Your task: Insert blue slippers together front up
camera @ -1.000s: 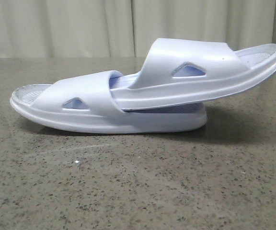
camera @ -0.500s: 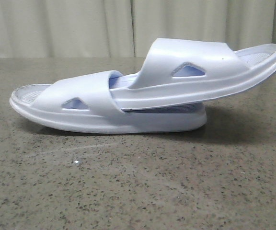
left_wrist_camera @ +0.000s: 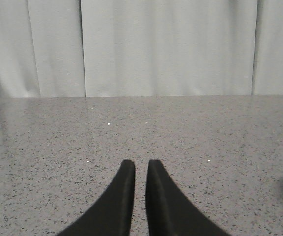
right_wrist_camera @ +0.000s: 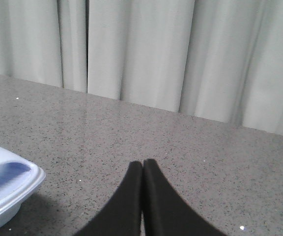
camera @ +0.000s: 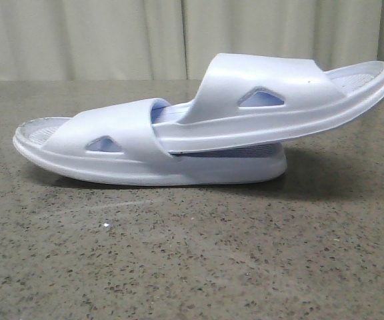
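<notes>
pale blue foam is seen nested on the speckled stone table (camera: 192,267): the upper slipper (camera: 272,107) has its heel pushed under the strap of the lower slipper (camera: 145,157), and its front is propped up and tilted toward the right, clear of the surface. both footbeds face upward.

the insertion step is judged to be done, or nearly so. both arms are held away from the pair. the left gripper (left_wrist_camera: 140,167) is seen over bare table with its fingertips drawn almost together, a narrow slit between them and nothing held. the right gripper (right_wrist_camera: 142,164) is pressed fully closed, also on nothing. relative to the right jaws, a rounded end of one slipper lies off to one side and nearer the wrist; relative to the left jaws, only a sliver of pale foam is caught far to the side, and which slipper it belongs to cannot be told.

if anything remains, the next move would call for the raised front to be pressed further in so the pair sits flatter; that would need a jaw to be opened first.

compared with the frames from a second and half a second ago, no change of note is found: the slippers lie in the same nested pose.
</notes>
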{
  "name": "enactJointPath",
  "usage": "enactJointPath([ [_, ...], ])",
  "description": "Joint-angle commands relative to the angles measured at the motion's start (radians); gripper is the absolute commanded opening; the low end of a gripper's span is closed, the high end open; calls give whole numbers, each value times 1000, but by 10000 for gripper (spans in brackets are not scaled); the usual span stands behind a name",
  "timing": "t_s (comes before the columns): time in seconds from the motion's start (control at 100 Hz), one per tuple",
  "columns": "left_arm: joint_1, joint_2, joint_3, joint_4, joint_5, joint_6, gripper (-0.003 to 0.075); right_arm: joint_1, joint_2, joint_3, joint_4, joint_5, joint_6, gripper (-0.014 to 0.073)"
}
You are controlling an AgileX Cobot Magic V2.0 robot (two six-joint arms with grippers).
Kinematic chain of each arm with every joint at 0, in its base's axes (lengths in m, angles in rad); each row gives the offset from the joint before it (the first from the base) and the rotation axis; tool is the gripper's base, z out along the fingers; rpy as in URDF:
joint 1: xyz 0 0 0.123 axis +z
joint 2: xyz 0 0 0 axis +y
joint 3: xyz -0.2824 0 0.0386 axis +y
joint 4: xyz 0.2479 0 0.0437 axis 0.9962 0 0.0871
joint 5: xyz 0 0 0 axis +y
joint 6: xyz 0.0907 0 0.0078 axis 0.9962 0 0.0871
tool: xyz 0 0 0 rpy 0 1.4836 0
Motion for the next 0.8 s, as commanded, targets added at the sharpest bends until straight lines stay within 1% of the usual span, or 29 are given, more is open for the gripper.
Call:
enactJointPath([
  [0.0,-8,7,10,-10,-87,-10,16,-7,-1,-21,-16,-75,4,-107],
  [0.06,-8,7,10,-10,-87,-10,16,-7,-9,-13,3,-75,-8,-107],
  [0.09,-8,7,10,-10,-87,-10,16,-13,-16,-4,28,-75,-23,-107],
  [0.13,-8,7,10,-10,-87,-10,16,-22,-32,12,95,-80,-66,-107],
  [0.16,-8,7,10,-10,-87,-10,16,-38,-47,30,155,-93,-103,-107],
  [0.2,-8,7,10,-10,-87,-10,16,-59,-62,54,198,-112,-123,-107],
  [0.27,-8,7,10,-10,-87,-10,16,-113,-95,114,239,-162,-125,-107],
  [0.37,-8,7,10,-10,-87,-10,16,-175,-136,186,256,-219,-125,-106],
  [0.44,-8,7,10,-10,-87,-10,16,-204,-166,229,269,-224,-125,-107],
  [0.69,-8,7,10,-10,-87,-10,16,-248,-299,334,290,-224,-125,-107],
  [0.79,-8,7,10,-10,-87,-10,16,-256,-299,357,300,-231,-125,-107],
])
